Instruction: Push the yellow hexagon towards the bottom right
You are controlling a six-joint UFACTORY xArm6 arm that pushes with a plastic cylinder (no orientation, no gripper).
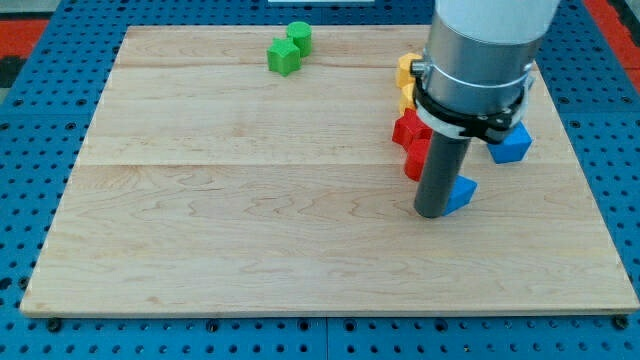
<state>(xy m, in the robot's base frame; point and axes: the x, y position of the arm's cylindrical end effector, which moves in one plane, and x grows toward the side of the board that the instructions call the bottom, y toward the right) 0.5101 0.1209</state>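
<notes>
Near the wooden board's [250, 220] right edge, our tip [432, 212] touches a blue block [462, 193] — yellow blocks [404, 72] half hidden; no gripper shows.

A pale wooden board [250, 220] is lying flat — even light is falling across it — on a blue studded surface [40, 160], red showing at far corners.

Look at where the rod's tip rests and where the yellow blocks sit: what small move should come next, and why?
Probably lift my tip away toward the view's top, behind the yellow blocks. It now sits below the red blocks, beside a blue block, so it cannot yet push yellow toward the bottom right.
</notes>
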